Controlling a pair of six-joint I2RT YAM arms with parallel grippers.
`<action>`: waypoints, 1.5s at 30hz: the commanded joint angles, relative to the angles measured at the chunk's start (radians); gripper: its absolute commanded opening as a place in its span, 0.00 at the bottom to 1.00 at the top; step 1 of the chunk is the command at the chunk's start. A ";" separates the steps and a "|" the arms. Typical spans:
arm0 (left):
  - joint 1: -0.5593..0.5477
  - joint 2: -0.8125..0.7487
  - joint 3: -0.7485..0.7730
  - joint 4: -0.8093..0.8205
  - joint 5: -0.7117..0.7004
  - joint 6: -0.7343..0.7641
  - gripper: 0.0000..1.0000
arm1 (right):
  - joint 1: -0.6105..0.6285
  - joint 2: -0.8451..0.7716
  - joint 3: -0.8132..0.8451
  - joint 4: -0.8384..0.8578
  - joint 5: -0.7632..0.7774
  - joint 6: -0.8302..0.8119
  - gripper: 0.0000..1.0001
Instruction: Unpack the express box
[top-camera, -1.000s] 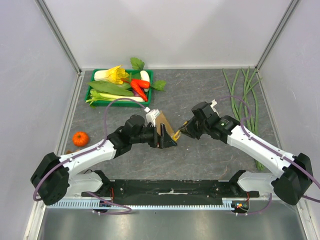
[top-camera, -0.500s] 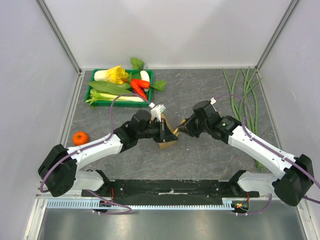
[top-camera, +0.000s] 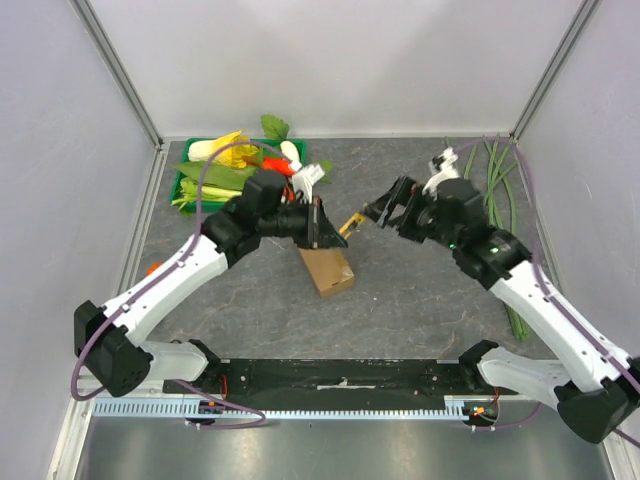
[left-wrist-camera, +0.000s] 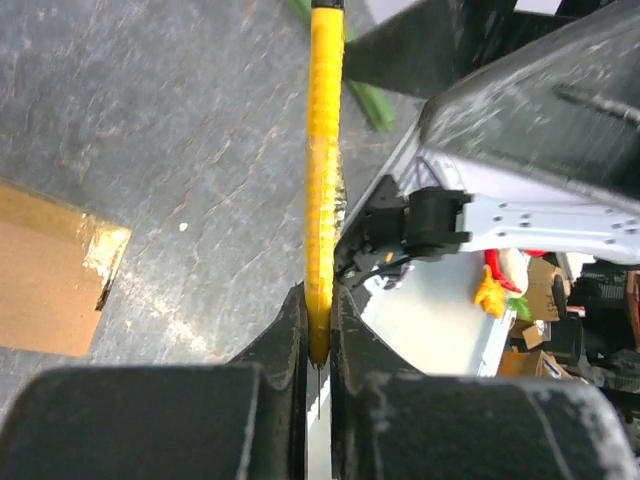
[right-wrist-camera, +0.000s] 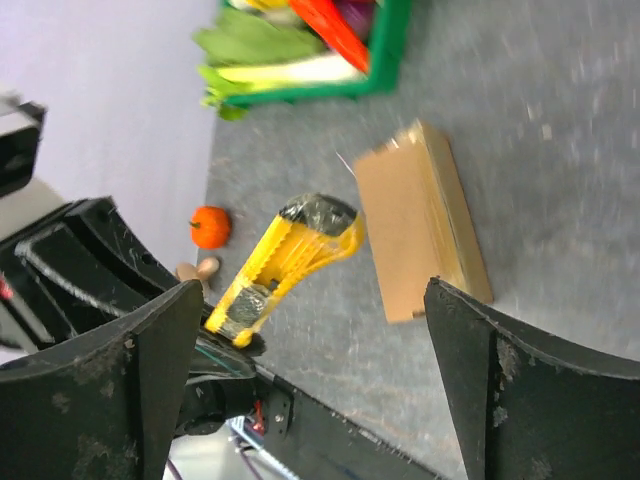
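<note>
Cardboard express box (top-camera: 327, 268) lies flat on the grey tabletop (top-camera: 410, 300), at 6 o'clock from the left gripper (top-camera: 335, 230), whose fingers (left-wrist-camera: 268, 352) are clamped on a yellow utility knife (top-camera: 351, 221). At 3 o'clock of the knife, the right gripper (top-camera: 383, 208) has its fingers (right-wrist-camera: 100, 400) spread apart, holding nothing. At 10 o'clock of the box sits the green vegetable tray (right-wrist-camera: 387, 45).

Small oblong express box (top-camera: 327, 268) of plain brown cardboard, unmarked, top face closed. Lies flat and slightly slanted on the grey table (top-camera: 420, 300), near its middle.
</note>
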 joint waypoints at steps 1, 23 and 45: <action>0.028 0.002 0.235 -0.253 0.191 0.098 0.02 | -0.068 -0.060 0.149 0.119 -0.221 -0.297 0.98; 0.051 -0.030 0.339 -0.177 0.424 0.138 0.02 | -0.082 0.058 0.394 0.093 -0.790 -0.295 0.79; 0.102 -0.004 0.339 -0.168 0.423 0.150 0.02 | -0.082 0.075 0.345 0.066 -0.876 -0.314 0.63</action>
